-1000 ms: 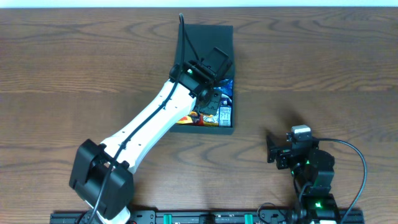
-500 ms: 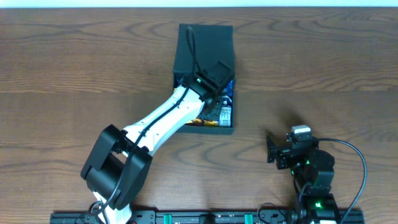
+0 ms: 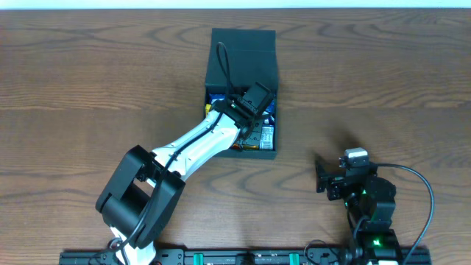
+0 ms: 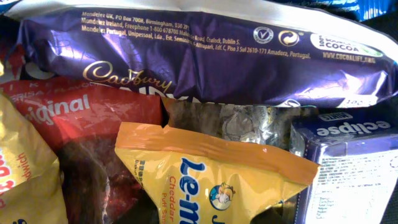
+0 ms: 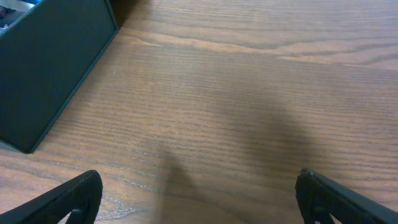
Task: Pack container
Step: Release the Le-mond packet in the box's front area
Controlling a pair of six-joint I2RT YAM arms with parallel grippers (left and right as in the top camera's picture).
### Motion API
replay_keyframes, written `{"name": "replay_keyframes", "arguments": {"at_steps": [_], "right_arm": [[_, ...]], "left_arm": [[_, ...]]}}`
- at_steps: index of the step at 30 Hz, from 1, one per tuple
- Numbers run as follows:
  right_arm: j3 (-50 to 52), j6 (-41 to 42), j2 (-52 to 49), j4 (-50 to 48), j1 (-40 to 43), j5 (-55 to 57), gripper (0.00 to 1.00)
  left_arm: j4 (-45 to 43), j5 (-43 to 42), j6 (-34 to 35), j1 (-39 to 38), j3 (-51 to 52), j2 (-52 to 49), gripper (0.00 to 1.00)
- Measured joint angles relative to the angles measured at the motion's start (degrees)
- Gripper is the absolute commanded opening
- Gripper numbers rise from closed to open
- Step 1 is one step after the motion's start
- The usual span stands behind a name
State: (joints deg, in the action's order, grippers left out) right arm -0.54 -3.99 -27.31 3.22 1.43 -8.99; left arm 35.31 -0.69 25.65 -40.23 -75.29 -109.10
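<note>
The container point(image 3: 243, 48) is a dark square box at the table's far middle, its flap lid standing open behind it. My left gripper point(image 3: 257, 99) is down inside it over the snack packets, and its fingers are hidden in both views. Close up in the left wrist view are a purple Cadbury packet point(image 4: 205, 56), a red packet point(image 4: 81, 124), a yellow cheddar puff packet point(image 4: 211, 180) and a blue eclipse box point(image 4: 354, 162). My right gripper point(image 5: 199, 199) hangs open over bare wood, right of the container's side wall point(image 5: 50, 68).
Another yellow packet point(image 4: 22, 168) lies at the left edge of the left wrist view. In the overhead view my right gripper point(image 3: 322, 177) is near the front right. Wooden tabletop point(image 3: 88, 88) surrounds the box.
My left arm has folded closer to the box. Its gripper has shifted toward the near side, lower among the packets. The right arm has not moved.
</note>
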Motion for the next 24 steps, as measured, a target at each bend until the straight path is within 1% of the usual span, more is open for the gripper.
{"name": "replay_keyframes", "arguments": {"at_steps": [2,7,12,18,24], "right_arm": [[0.0,0.0,0.0,0.0,0.0,0.0,0.99],[0.0,0.0,0.0,0.0,0.0,0.0,0.99],[0.0,0.0,0.0,0.0,0.0,0.0,0.99],[0.0,0.0,0.0,0.0,0.0,0.0,0.99],[0.0,0.0,0.0,0.0,0.0,0.0,0.99]], "left_arm": [[0.0,0.0,0.0,0.0,0.0,0.0,0.38],[0.2,0.0,0.1,0.0,0.0,0.0,0.43],[0.3,0.0,0.1,0.0,0.0,0.0,0.40],[0.3,0.0,0.1,0.2,0.0,0.2,0.41],[0.4,2.2,0.1,1.1,0.1,5.0,0.43]]}}
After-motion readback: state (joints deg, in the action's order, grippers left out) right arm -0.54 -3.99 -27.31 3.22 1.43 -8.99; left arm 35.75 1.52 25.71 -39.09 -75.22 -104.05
